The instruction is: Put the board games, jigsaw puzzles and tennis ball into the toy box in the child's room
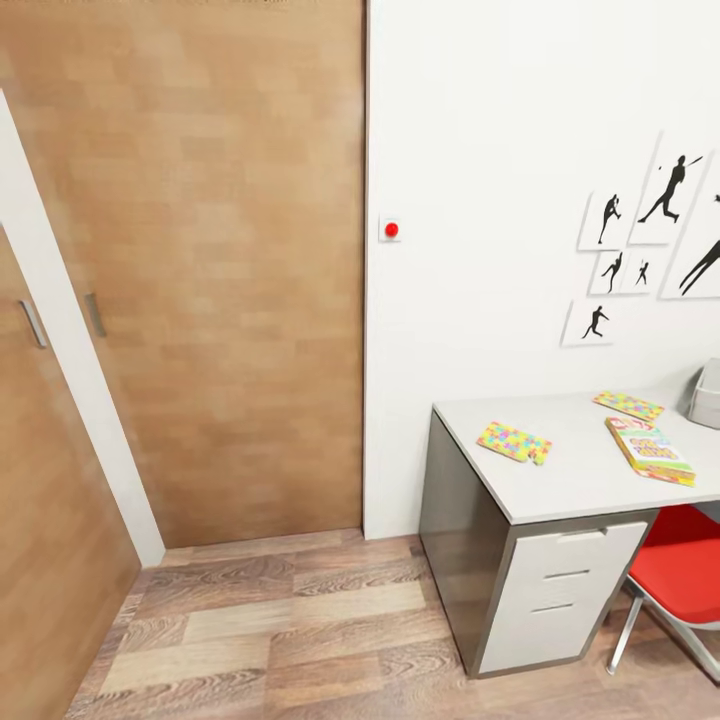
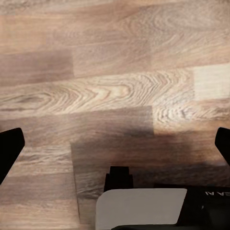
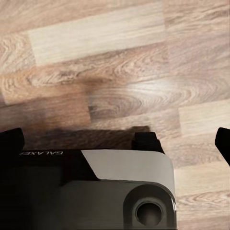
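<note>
The table (image 1: 580, 485) stands at the right of the head view against the white wall. On it lie two jigsaw puzzles, one near the left end (image 1: 512, 441) and one further back (image 1: 628, 405). A thick red-yellow-green board game (image 1: 649, 450) lies near the front right. The light grey toy box (image 1: 707, 395) is cut off by the right edge. I cannot make out the tennis ball, and the bed is out of view. My left gripper (image 2: 116, 146) and my right gripper (image 3: 117, 143) are both open over the wood floor, holding nothing.
A red chair (image 1: 685, 565) is tucked under the table beside the white drawers (image 1: 565, 590). A wide wooden sliding door (image 1: 200, 270) fills the left, and a red button (image 1: 391, 229) sits on the wall. Plank floor (image 1: 290, 620) lies between me and the table.
</note>
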Robot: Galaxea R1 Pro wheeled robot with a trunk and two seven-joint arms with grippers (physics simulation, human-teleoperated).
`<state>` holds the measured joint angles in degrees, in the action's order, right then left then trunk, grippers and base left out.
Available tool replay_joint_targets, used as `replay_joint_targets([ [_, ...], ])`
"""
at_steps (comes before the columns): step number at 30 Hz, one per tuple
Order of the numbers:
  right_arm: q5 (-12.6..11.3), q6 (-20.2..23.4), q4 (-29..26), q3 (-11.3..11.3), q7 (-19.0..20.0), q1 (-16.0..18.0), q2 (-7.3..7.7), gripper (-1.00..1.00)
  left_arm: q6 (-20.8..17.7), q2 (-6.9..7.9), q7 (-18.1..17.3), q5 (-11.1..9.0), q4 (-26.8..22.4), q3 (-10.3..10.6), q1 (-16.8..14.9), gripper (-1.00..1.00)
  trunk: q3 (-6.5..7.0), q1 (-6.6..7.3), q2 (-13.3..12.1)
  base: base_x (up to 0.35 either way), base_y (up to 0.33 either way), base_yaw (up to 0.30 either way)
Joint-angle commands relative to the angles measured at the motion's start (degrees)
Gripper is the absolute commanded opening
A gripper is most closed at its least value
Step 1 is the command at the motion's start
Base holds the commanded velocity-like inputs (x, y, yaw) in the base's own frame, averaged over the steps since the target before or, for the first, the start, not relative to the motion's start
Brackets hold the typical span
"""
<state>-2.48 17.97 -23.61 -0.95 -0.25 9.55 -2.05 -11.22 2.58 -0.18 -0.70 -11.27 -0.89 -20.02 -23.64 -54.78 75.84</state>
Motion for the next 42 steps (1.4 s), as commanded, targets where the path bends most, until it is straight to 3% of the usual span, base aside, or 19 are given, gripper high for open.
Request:
replay_joint_targets([
  [1,-0.3,0.2,0.0,-0.1,0.0,0.0,0.06,1.0,0.3,0.15,0.0,-0.1,-0.1,-0.2,-0.1,1.0,0.12,0.23,-0.4,0.0,0.0,0.0],
  [5,-0.4,-0.6,0.3,-0.1,0.0,0.0,0.28,1.0,3.3,0.3,-0.1,-0.1,0.1,-0.2,-0.3,1.0,0.84,1.11,-2.0,0.0,0.0,-0.072],
  [11,-0.4,-1.2,0.5,0.1,0.0,-0.1,0.43,1.0,4.9,0.33,-0.2,-0.2,0.4,-0.4,-0.3,1.0,1.89,2.42,-4.4,-0.077,0.0,-0.24],
  [22,-0.5,-1.4,0.6,0.1,0.0,-0.1,0.46,1.0,5.4,0.41,-0.3,-0.1,0.5,-1.6,-0.3,1.0,3.64,4.84,-8.8,-0.104,0.0,-0.276],
  [42,-0.5,-1.3,0.6,-0.1,0.0,-0.2,0.45,1.0,5.4,0.32,-0.3,-0.1,0.5,-1.7,-0.3,1.0,7.14,9.23,-16.8,-0.054,0.0,-0.279],
])
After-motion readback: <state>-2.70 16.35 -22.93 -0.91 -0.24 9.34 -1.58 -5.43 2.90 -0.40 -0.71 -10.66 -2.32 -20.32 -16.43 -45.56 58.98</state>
